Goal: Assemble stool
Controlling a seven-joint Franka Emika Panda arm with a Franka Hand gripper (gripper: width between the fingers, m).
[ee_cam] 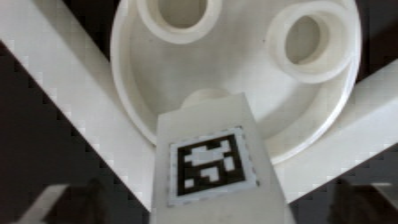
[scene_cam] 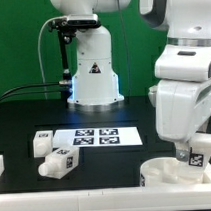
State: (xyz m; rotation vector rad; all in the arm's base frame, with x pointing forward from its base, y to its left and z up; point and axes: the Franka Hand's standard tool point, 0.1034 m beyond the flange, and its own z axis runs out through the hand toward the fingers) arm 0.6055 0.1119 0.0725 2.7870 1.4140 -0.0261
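Clamping a leg, the gripper held it over the seat, well apart from two loose legs

Tagged leg up front, round seat behind it, w/ 2 sockets.

No words or numbers can be read; marker tags sit on the stool leg and marker board, and a triangular sign on the robot base.
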